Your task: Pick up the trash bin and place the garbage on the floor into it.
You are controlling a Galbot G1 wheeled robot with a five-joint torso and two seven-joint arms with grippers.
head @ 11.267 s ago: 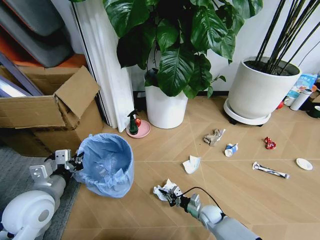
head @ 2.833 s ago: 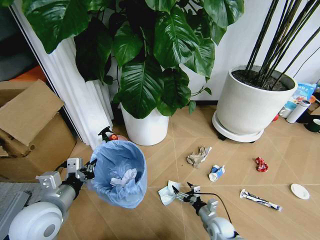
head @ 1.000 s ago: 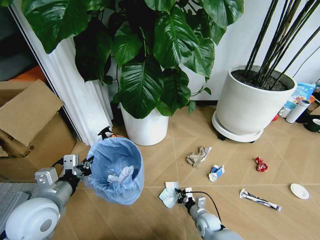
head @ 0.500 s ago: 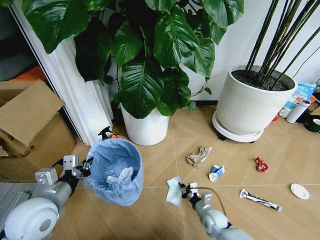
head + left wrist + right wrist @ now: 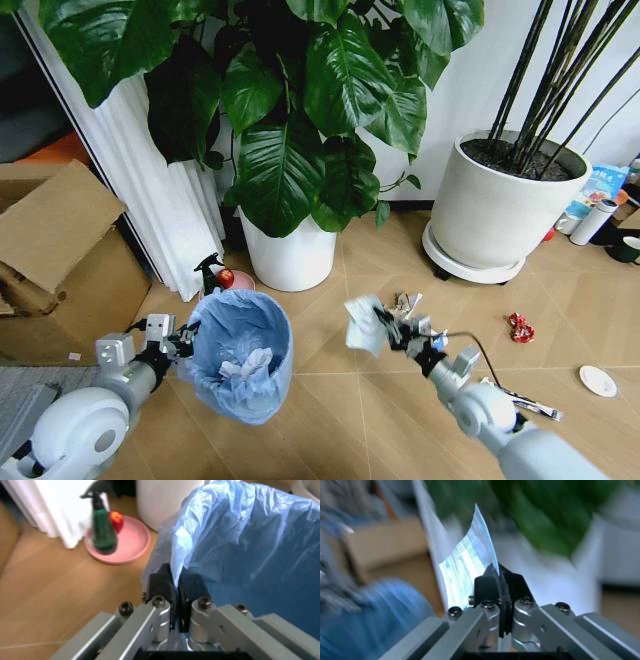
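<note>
Chevron floor (image 5: 330, 420); left fingers (image 5: 175, 587) clenched on trash bin (image 5: 240, 350); right fingers (image 5: 500, 583) pinch face mask

Left tool (image 5: 178, 343) low and clamped; right tool (image 5: 385, 325) raised, pinched.

Rounded white arm shells are ended by silver metal grippers (image 5: 175, 592) (image 5: 499, 579) fitted with black fingers and dark screws, with a thin black cable.

In the right wrist view, the trash bin (image 5: 365, 618) and cardboard box (image 5: 385, 547) are blurred beyond detail.
</note>
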